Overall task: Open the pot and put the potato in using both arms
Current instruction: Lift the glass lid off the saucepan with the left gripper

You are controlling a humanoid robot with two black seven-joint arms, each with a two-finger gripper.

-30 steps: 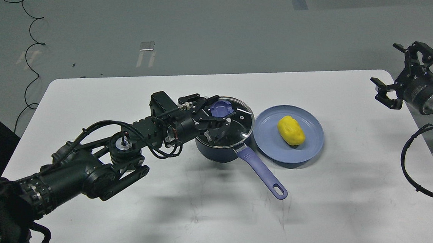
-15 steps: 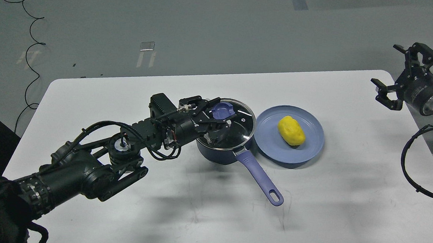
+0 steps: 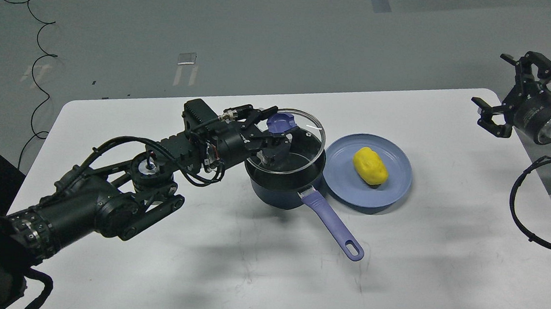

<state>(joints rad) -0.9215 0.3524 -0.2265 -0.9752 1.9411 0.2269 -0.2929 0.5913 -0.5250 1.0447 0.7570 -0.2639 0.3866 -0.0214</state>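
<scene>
At frame centre, pot: the dark blue pot [image 3: 280,193] stands on the white desk [image 3: 257,279], its purple handle [image 3: 333,224] running toward the lower right.
Lid: the glass lid [image 3: 300,146] is tilted above the pot's rim, lifted clear on the upper side, its lower left edge close over the rim.
Left pincer: the left pincer [image 3: 277,136] comes in from the lower left and is clenched on the lid's purple knob [image 3: 281,123], one finger on each side of it.
Potato: the yellow potato [image 3: 370,166] lies on the blue plate [image 3: 346,188], just right of the pot and well apart from both pincers.
Right pincer: at the upper right edge of the frame, the right pincer [image 3: 503,90] hangs over the desk's far right corner, fingers spread and grasping nothing.
</scene>
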